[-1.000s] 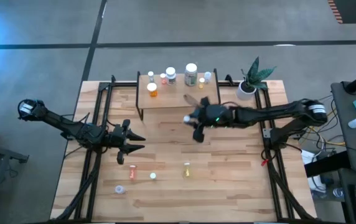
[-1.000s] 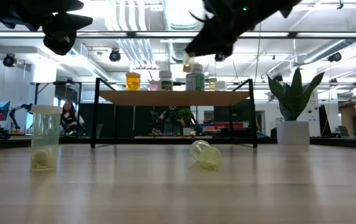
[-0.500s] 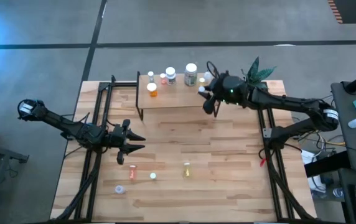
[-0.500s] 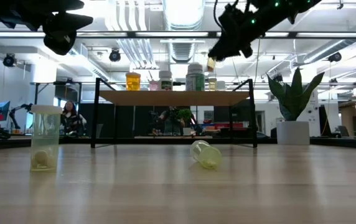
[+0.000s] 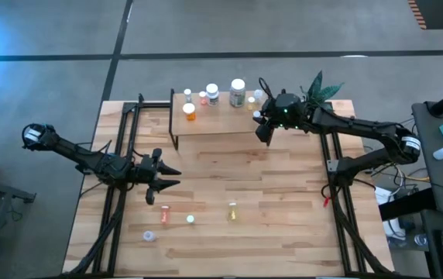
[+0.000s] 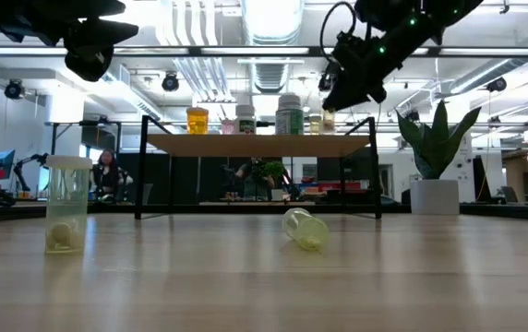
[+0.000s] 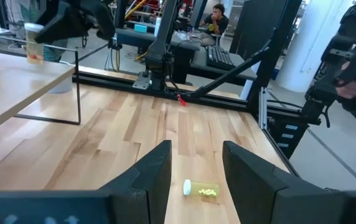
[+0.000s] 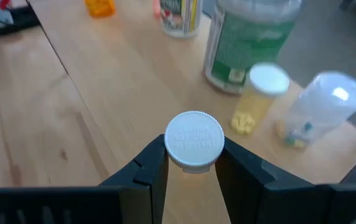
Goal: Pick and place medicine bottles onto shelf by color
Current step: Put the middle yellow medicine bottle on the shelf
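My right gripper (image 5: pixel 261 118) is shut on a small bottle with a white cap (image 8: pixel 195 140), over the right end of the light-wood shelf (image 5: pixel 220 122). Beside it on the shelf stand a large green-labelled bottle (image 8: pixel 245 43), a yellow one (image 8: pixel 257 99) and a clear one (image 8: pixel 318 109). An orange bottle (image 5: pixel 190 111) stands at the shelf's left. My left gripper (image 5: pixel 172 177) is open and empty above the table's left side. A yellow bottle (image 7: pixel 201 190) lies on its side on the table ahead of it. My right gripper pinches the bottle by the sides of its white cap (image 8: pixel 172 149) between the two fingers. The fingers slant down from above and from the table's right. The bottle points down below them, cap up, over the shelf board; its body is hidden under the cap.
On the near table are a pink bottle (image 5: pixel 165 214), an upright clear bottle (image 5: pixel 190 219), the lying yellow bottle (image 5: pixel 232 210) and another upright bottle (image 5: pixel 149 235). A white pot with a green plant (image 5: pixel 308 108) stands right of the shelf. Black frame rails run along both table sides.
My right gripper has carried the white-capped bottle from above the table's middle toward the far edge and a little right, to the shelf's right end. It has stayed shut on the bottle. My left gripper has kept still.
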Robot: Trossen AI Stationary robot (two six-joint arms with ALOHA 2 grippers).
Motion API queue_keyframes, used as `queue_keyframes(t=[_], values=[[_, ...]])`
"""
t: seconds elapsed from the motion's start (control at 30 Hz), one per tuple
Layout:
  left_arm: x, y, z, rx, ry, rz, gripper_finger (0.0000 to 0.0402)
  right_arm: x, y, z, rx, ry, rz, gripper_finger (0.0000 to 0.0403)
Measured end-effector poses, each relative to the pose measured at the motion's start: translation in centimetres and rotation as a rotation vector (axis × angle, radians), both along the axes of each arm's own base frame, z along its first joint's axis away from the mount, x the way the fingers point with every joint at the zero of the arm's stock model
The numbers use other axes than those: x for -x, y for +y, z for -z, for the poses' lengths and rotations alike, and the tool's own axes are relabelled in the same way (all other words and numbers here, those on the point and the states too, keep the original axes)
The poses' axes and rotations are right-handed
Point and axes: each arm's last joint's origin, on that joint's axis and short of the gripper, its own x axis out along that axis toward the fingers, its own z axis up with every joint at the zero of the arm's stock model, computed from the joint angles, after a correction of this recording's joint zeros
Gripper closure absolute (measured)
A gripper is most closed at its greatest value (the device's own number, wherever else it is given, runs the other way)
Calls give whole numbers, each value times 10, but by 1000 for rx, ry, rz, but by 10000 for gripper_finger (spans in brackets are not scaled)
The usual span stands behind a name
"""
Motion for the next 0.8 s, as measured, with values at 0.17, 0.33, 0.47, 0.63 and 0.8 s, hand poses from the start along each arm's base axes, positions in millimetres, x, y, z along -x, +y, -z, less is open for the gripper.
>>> queue_keyframes(t=[0.17, 0.33, 0.47, 0.63, 0.8], values=[[0, 0, 0, -1, 1, -1, 275, 3, 1, 13, -11, 25, 11, 291], [0, 0, 0, -2, 3, -1, 275, 4, -1, 15, -8, 18, 21, 291], [-1, 0, 0, -1, 2, -2, 275, 5, -3, 16, -6, 19, 32, 291], [-2, -1, 0, 1, -3, -2, 275, 7, -7, 16, -6, 20, 50, 286], [-3, -1, 2, -3, 6, -3, 275, 7, -7, 16, -11, 20, 57, 263]])
